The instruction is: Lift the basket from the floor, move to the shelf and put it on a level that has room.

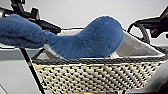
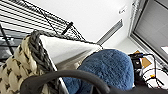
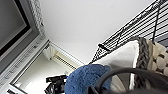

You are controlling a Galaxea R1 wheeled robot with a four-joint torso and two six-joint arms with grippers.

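Basket [image 1: 100, 75] raised high, close before the head camera, cream weave and dark rim across the view. Wire shelf [image 2: 30, 17] just beside it in both wrist views. Blue plush toy [image 1: 100, 40] lies in the basket, one end spilling over the rim. Arms flank the basket at either end; finger state cannot be told.

A plush item [image 1: 97, 37] lies in the basket [image 1: 100, 75], one end hanging out over the rim on the left arm's side. The basket sits between the two arms, with the shelf [image 2: 30, 17] just behind and above it.
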